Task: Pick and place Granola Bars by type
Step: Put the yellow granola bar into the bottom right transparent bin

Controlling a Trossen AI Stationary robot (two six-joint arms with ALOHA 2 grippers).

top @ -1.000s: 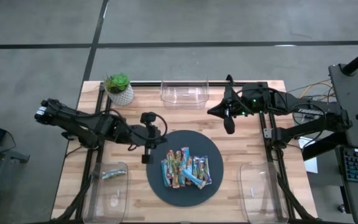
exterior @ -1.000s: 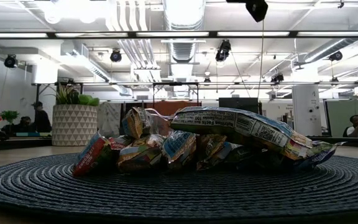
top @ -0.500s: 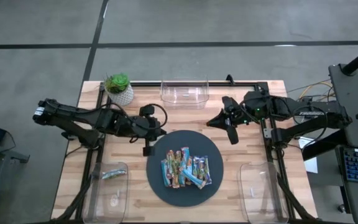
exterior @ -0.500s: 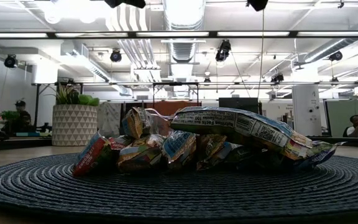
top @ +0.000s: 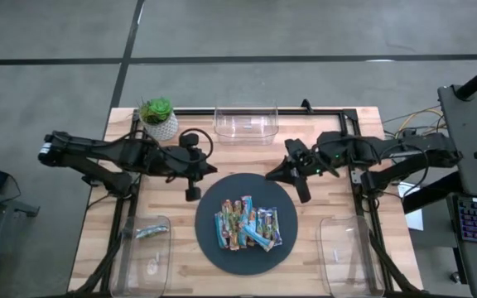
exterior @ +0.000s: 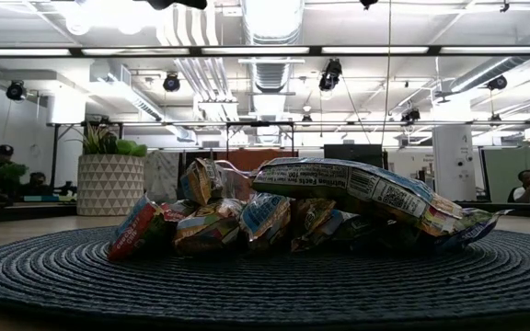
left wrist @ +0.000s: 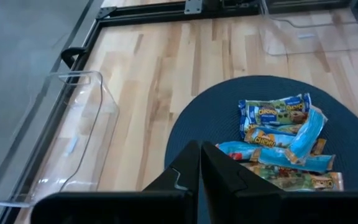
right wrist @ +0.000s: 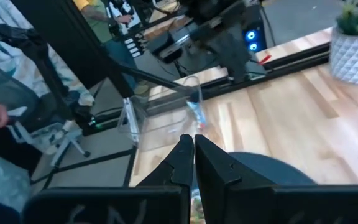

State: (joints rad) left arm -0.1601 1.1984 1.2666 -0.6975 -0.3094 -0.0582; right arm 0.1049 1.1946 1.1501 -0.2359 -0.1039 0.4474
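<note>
Table [top: 330, 149]: left bin [top: 143, 248] holds one bar [top: 148, 233]; others empty.

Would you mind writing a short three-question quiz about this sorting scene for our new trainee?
1. True or false: the pile of granola bars lies on the dark round mat.
2. Which clear bin already holds a bar? A) the left bin B) the right bin C) the rear bin
3. Fill in: the fingers of the left gripper and the right gripper are both ____.

Key:
1. True; the bars are heaped near the mat's middle.
2. A; one bar lies in it, while the other two bins look empty.
3. shut; each wrist view shows the two fingers pressed together with nothing between them.
</note>
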